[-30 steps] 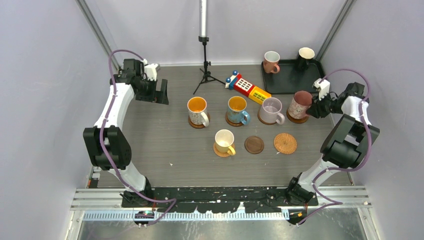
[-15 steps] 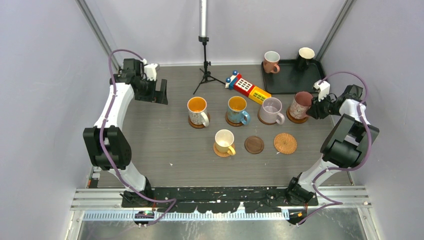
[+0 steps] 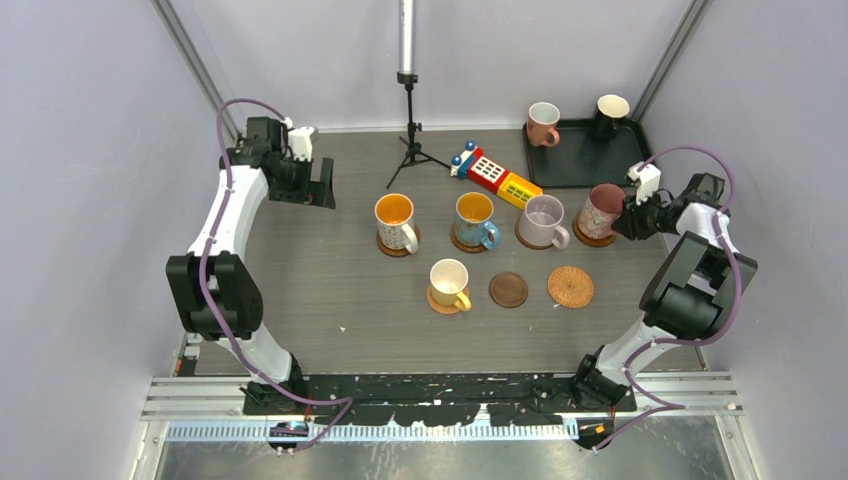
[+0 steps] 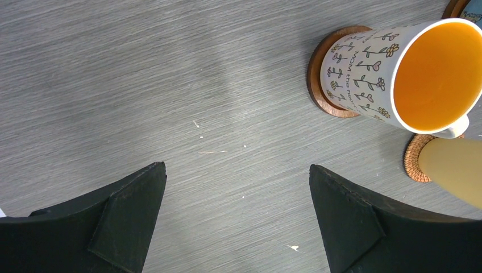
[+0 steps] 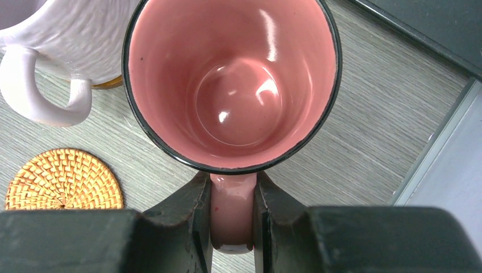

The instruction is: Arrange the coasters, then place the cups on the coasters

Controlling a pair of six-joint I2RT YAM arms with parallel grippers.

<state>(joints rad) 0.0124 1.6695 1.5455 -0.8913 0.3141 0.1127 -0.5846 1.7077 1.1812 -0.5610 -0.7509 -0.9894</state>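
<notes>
My right gripper is shut on the handle of a pink cup, which sits over a brown coaster at the right end of the back row. Also in that row, each on a coaster, are a white patterned cup, a blue cup and a lavender cup. In front, a yellow cup stands on a coaster beside a bare dark coaster and a bare woven coaster. My left gripper hangs open over bare table at the far left.
A black tray at the back right holds another pink cup and a black cup. A red-yellow toy block lies left of the tray. A tripod stand rises at the back centre.
The right arm's wrist and elbow have shifted slightly; the pink cup has hardly moved. The left arm has stayed still.
</notes>
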